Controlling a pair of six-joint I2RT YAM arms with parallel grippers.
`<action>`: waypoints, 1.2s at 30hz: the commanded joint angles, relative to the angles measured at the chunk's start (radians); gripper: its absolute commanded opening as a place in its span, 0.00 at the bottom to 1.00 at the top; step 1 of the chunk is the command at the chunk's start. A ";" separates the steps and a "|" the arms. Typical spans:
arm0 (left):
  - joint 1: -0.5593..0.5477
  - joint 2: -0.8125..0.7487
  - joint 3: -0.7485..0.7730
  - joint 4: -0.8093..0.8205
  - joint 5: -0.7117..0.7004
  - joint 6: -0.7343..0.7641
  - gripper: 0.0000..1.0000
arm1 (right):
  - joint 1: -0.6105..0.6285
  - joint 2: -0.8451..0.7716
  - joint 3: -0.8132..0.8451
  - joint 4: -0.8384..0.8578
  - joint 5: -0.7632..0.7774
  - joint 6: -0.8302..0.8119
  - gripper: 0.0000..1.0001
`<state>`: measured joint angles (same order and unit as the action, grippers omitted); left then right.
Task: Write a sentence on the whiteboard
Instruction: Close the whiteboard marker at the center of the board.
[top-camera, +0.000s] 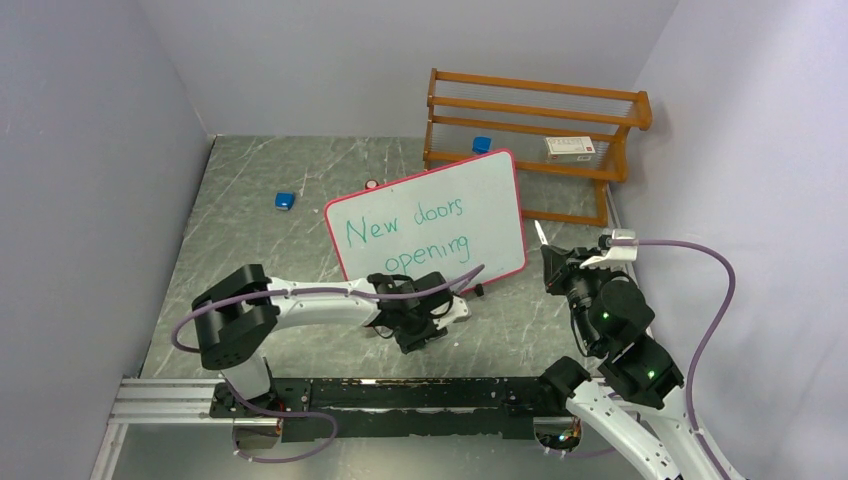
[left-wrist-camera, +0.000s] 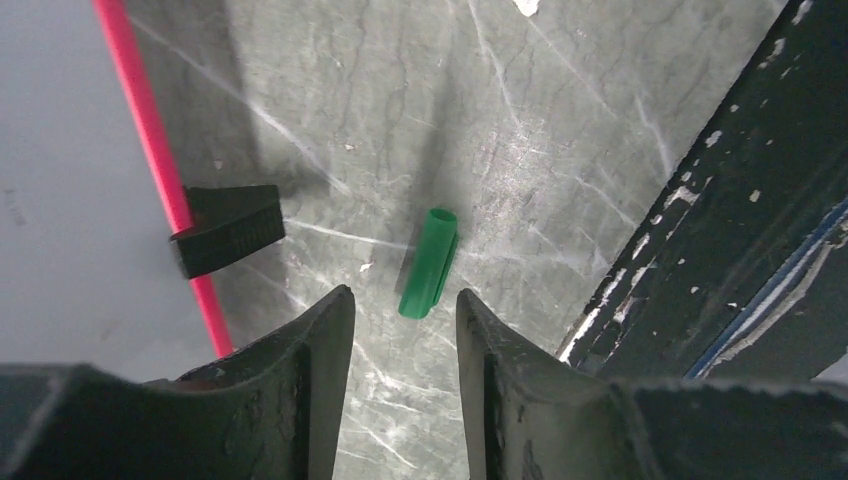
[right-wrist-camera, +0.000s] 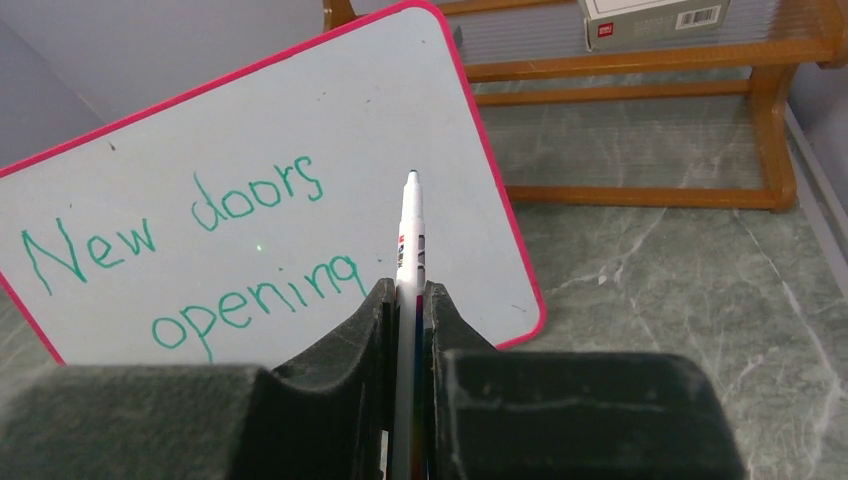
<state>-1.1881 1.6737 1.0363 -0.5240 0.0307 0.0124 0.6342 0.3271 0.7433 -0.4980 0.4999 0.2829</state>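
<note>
Top view: the whiteboard (top-camera: 492, 190) sits mid-worktop (top-camera: 250, 250), just in front of a wooden rack (top-camera: 530, 112) that carries a small box (top-camera: 570, 148). The sentence (top-camera: 408, 232), in green, reads "New doors opening" across two lines. The left claw (top-camera: 448, 310) lies low at the board's near edge. The right claw (top-camera: 552, 262) stands off the board's right edge, with a marker (top-camera: 541, 235) projecting from it.

Left wrist view: the left claw (left-wrist-camera: 404, 296) is spread and grips nothing. A green cap (left-wrist-camera: 430, 262) lies on the worktop just ahead of the fingertips. The board's pink rim (left-wrist-camera: 150, 140) and one black foot (left-wrist-camera: 228, 230) are at left.

Right wrist view: the right claw (right-wrist-camera: 405, 292) is pressed together, pinching the marker (right-wrist-camera: 410, 225). Its tip does not touch the whiteboard (right-wrist-camera: 300, 110). The sentence (right-wrist-camera: 200, 260) is legible to the left of the tip.
</note>
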 joint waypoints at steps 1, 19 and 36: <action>-0.005 0.039 0.022 0.026 0.049 0.027 0.44 | -0.007 -0.013 -0.010 0.025 0.021 -0.011 0.00; -0.080 0.180 0.052 -0.054 -0.029 0.033 0.34 | -0.006 -0.031 -0.015 0.032 0.037 -0.014 0.00; -0.087 0.152 0.016 -0.102 -0.015 0.060 0.33 | -0.006 -0.036 -0.013 0.025 0.033 -0.008 0.00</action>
<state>-1.2625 1.7962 1.1027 -0.5331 -0.0204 0.0532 0.6342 0.3069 0.7383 -0.4839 0.5217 0.2829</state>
